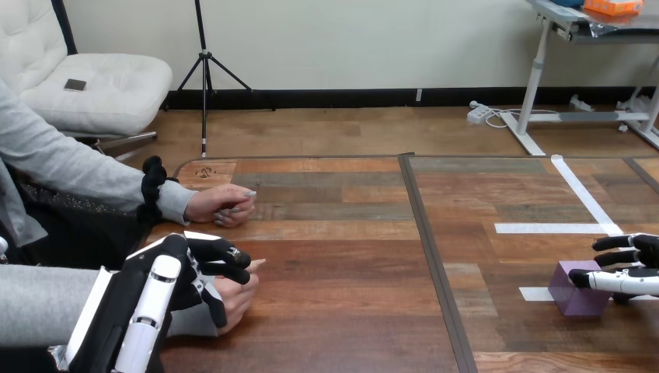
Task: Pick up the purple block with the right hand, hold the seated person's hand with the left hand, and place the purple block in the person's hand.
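My left hand (172,268), 8 o'clock, hovers in front of the person's nearer hand (238,300); my right hand (636,281), 4 o'clock, touches the purple block (577,300), grip I cannot tell.

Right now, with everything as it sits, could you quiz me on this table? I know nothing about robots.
1. True or false: the block lies in a person's palm.
2. What colour is the block? A red, B purple, C green.
3. Fill in: the left hand hovers in front of the person's nearer ____.

Key
1. False: it stands on the table, touching the right hand.
2. B.
3. hand: the person's nearer hand.
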Robot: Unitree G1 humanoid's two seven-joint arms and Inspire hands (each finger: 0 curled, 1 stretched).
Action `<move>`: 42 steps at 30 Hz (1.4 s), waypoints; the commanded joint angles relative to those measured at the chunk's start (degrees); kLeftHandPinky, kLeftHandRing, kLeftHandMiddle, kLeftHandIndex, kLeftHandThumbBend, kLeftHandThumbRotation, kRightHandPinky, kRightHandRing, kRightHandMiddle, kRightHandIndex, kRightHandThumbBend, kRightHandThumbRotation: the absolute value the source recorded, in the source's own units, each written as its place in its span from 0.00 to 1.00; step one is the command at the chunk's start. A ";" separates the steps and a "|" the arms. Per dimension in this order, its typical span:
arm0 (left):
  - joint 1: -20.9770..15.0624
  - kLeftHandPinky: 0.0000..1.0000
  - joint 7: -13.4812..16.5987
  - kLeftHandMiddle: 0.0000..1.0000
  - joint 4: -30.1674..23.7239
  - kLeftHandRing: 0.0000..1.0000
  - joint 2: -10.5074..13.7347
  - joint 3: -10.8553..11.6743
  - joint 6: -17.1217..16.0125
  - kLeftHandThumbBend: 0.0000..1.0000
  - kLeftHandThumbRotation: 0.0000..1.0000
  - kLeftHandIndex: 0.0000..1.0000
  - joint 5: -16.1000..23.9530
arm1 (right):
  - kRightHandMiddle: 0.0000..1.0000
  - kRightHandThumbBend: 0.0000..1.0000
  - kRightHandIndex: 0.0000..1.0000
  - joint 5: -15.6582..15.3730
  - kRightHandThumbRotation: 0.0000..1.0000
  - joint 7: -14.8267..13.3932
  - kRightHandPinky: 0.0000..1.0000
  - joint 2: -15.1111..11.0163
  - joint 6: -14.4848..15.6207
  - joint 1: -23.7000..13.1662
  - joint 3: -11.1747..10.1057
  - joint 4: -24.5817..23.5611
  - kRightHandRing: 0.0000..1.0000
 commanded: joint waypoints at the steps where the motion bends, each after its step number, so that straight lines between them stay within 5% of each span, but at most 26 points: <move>1: -2.43 0.23 0.34 0.57 -2.60 0.54 0.28 0.20 -0.07 0.19 0.94 0.51 -0.19 | 0.74 1.00 0.76 -0.97 0.05 1.77 0.68 0.87 -0.32 -1.56 1.66 -0.95 0.72; 23: -2.86 0.21 -0.26 0.58 -1.69 0.55 0.54 0.45 -0.87 0.18 0.96 0.51 -0.02 | 0.85 1.00 0.86 -5.92 0.21 0.05 0.80 -0.36 -1.01 -2.30 5.06 -0.54 0.84; 31: -2.89 0.22 0.00 0.58 -1.55 0.54 0.45 0.46 -1.17 0.17 0.97 0.51 0.65 | 0.87 1.00 0.87 -3.56 0.18 1.82 0.82 0.17 -1.41 -1.94 3.31 -0.81 0.86; 42: -3.16 0.22 -0.23 0.57 -1.04 0.53 0.33 0.44 -1.62 0.13 0.98 0.51 0.28 | 0.89 1.00 0.88 -5.12 0.22 0.84 0.84 -0.10 -0.57 -2.34 4.67 -0.79 0.89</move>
